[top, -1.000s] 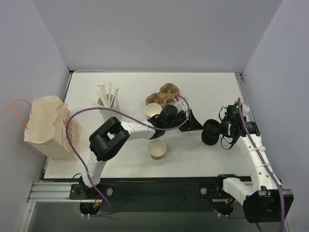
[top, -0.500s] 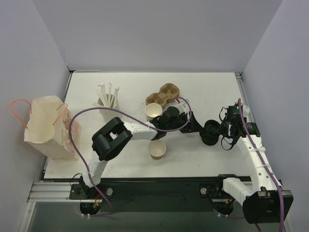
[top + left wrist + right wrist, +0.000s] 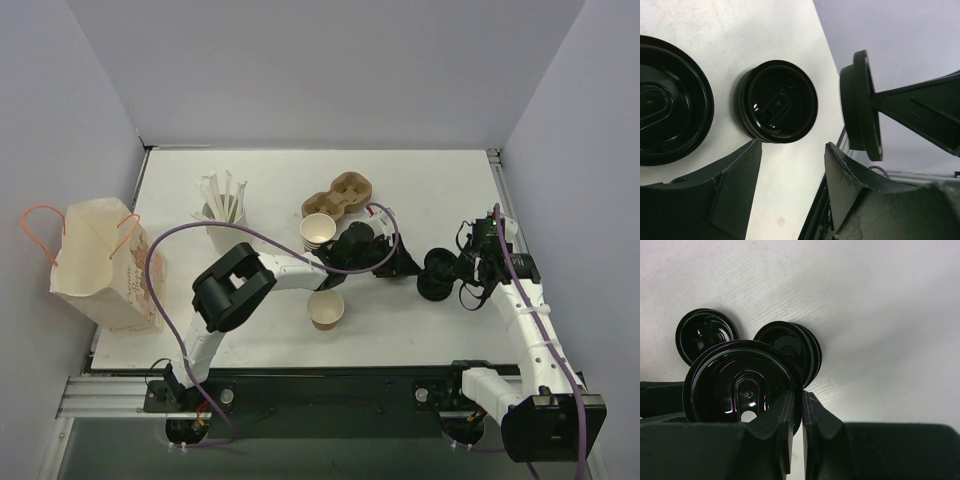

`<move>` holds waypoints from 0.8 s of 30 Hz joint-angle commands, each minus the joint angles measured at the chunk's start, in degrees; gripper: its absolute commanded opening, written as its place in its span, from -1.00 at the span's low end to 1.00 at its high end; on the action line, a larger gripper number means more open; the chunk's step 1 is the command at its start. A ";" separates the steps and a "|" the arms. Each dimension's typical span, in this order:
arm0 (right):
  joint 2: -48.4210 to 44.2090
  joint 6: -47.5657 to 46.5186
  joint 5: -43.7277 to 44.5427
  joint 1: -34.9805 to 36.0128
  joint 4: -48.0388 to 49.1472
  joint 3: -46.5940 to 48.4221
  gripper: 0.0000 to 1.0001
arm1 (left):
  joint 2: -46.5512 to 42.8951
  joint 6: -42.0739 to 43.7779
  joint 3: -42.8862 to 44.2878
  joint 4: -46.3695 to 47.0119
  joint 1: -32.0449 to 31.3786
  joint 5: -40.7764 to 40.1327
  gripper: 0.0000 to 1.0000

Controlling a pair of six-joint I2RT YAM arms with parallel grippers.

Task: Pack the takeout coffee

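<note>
Your right gripper [image 3: 800, 407] is pinching a black lid [image 3: 742, 385] by its rim and holding it on edge. Your left gripper [image 3: 793, 146] is spread wide, with a lid stack [image 3: 777, 102] just ahead of its fingers. The cup [image 3: 326, 309] stands open behind that gripper, beside its arm.

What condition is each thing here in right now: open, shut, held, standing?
Single cup: upright, open, uncovered.
Lid: held on edge by the right gripper, jaws shut.
Left gripper: jaws open, empty.
Lid stack: lying on the table, not gripped.
Nested cups: upright.
Paper bag: standing.
</note>
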 commanded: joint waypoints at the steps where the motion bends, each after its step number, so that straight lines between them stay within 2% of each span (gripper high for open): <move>1: -1.24 -1.71 -1.95 -0.40 -1.33 0.69 -0.79 | -4.28 4.36 1.78 -3.18 -0.10 -2.66 0.26; 6: -1.77 -4.70 -6.18 -0.40 -0.71 1.39 -0.80 | -8.85 7.00 -2.60 -5.72 0.77 -4.94 0.26; 9: -2.82 -4.70 -9.95 -0.40 -0.54 1.56 -0.79 | -14.55 10.51 -3.93 -9.40 1.30 -6.88 0.27; 14: -7.12 -0.67 -21.55 -0.40 2.45 0.60 -0.80 | -22.73 19.22 -4.81 -18.55 1.83 -9.69 0.28; 17: -9.24 4.41 -29.37 -0.40 5.70 0.77 -0.79 | -29.58 22.03 -8.75 -19.26 2.97 -6.37 0.28; 20: -10.29 11.52 -37.02 -0.40 9.30 1.48 -0.79 | -36.70 25.46 -14.53 -15.33 2.88 -1.27 0.28; 24: -12.67 22.24 -42.91 -0.49 16.06 0.08 -0.79 | -42.60 28.01 -21.50 -4.00 1.92 2.69 0.39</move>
